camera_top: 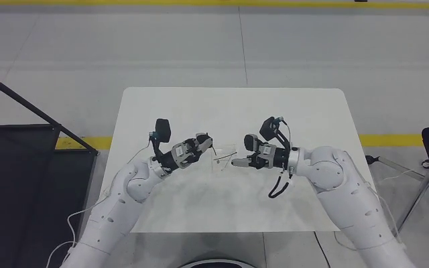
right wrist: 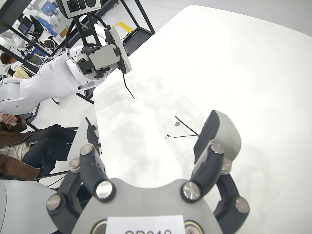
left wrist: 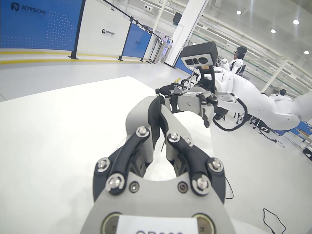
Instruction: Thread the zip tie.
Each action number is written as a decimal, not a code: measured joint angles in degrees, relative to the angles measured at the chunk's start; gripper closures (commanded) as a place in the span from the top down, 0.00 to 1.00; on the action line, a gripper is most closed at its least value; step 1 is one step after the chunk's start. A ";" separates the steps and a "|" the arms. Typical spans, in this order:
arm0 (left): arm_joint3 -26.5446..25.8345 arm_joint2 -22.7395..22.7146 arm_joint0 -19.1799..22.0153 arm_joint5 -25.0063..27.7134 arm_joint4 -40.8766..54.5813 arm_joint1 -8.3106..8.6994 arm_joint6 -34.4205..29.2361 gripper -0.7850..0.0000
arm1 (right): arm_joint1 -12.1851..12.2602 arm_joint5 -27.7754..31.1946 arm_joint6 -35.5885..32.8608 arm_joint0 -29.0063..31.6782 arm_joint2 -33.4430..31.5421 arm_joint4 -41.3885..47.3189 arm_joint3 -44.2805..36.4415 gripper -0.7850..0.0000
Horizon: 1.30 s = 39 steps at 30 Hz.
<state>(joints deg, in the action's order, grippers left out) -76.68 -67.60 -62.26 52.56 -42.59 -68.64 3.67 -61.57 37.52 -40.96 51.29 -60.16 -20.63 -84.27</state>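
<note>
Left gripper (left wrist: 158,105) clamping the zip tie (right wrist: 126,86) (black tail dangling), right gripper (right wrist: 151,120) hovering with fingers spread over the table (right wrist: 219,49)

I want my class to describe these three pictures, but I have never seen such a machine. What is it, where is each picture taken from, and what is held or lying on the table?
It is a two-armed robot at a white table. The top view looks down from above its arms; the other two come from a camera on each wrist. The left gripper is shut on a thin black zip tie, which sticks out of it. The right gripper is open and holds nothing. Another thin black strip, apparently a second zip tie, lies on the table near it.
</note>
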 measured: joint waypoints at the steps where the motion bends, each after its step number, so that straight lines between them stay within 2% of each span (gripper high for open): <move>1: -0.01 0.01 -0.01 -0.01 -0.01 0.00 -0.02 0.00 | 0.00 -0.03 0.02 0.02 -0.02 -0.02 0.02 1.00; 3: -0.42 0.14 -0.28 -1.11 -0.43 -0.03 -0.47 0.00 | -0.09 -1.53 0.90 0.40 0.01 -1.30 -0.42 1.00; 5: -1.10 0.15 -0.83 -3.19 -1.01 -0.11 -0.13 0.00 | -0.41 -8.29 2.14 0.74 0.75 -4.97 -2.51 1.00; 7: -1.34 -0.13 -1.34 -4.07 -1.90 -0.13 1.06 0.00 | -0.90 -19.68 3.01 0.89 1.97 -8.77 -4.79 1.00; 11: -2.07 -0.89 -2.10 -5.20 -5.39 -0.10 4.10 0.00 | -1.92 -36.95 1.32 -0.26 4.48 -12.08 -6.62 1.00; 13: -2.53 -1.02 -2.63 -6.89 -7.95 -0.14 5.73 0.00 | -2.44 -43.01 -0.57 -1.57 5.79 -13.21 -6.25 1.00; 15: -2.65 -0.83 -2.92 -8.21 -9.77 -0.20 6.43 0.00 | -2.85 -46.39 -2.48 -2.84 6.88 -13.92 -5.43 1.00; 16: -2.64 -0.76 -2.96 -8.47 -10.14 -0.22 6.48 0.00 | -3.10 -47.65 -3.85 -3.67 7.56 -14.22 -4.78 0.97; 19: -2.62 -0.75 -2.94 -8.42 -10.07 -0.21 6.43 0.00 | -3.65 -47.91 -6.29 -5.26 8.86 -14.19 -3.23 0.83; 22: -2.62 -0.75 -2.94 -8.40 -10.04 -0.21 6.42 0.00 | -4.00 -46.09 -7.71 -6.11 9.52 -13.51 -2.01 0.77; 25: -2.62 -0.76 -2.94 -8.40 -10.04 -0.21 6.42 0.00 | -4.25 -45.10 -9.05 -6.70 9.93 -13.36 -1.37 0.60; 27: -2.98 -0.89 -3.15 -9.03 -10.07 -0.21 6.33 0.00 | -4.36 -44.61 -9.90 -6.98 10.03 -13.17 -1.02 0.58; 32: -4.16 -1.63 -3.98 -10.58 -9.26 -0.16 6.02 0.00 | -4.85 -45.63 -11.66 -7.88 10.86 -13.89 -0.18 0.43; 39: -4.37 -1.90 -4.20 -11.41 -8.79 -0.23 6.18 0.00 | -5.66 -45.56 -13.28 -9.17 12.18 -13.97 1.24 0.38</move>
<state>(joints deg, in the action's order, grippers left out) -81.06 -69.50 -66.46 41.15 -51.38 -68.87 9.85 -67.23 -8.04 -54.24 42.12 -47.98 -34.60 -83.03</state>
